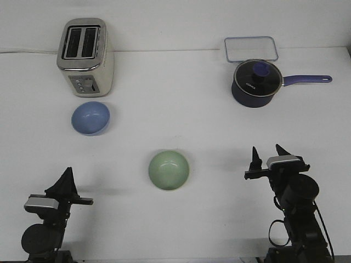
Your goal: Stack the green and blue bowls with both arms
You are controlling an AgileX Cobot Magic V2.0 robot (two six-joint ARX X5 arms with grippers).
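Observation:
The pale green bowl [169, 170] sits upright near the middle of the white table. Further back and to the left, the light blue bowl [90, 118] rests just in front of the toaster. My left gripper [67, 176] hovers at the front left, well left of the green bowl, its fingers together in a single point and holding nothing. At the front right, my right gripper [269, 155] stands open with a clear gap between its two fingertips, to the right of the green bowl and apart from it.
A silver toaster [86, 56] stands at the back left. A dark navy saucepan [255, 83] with a purple handle sits at the back right, behind it a clear rectangular container [250, 49].

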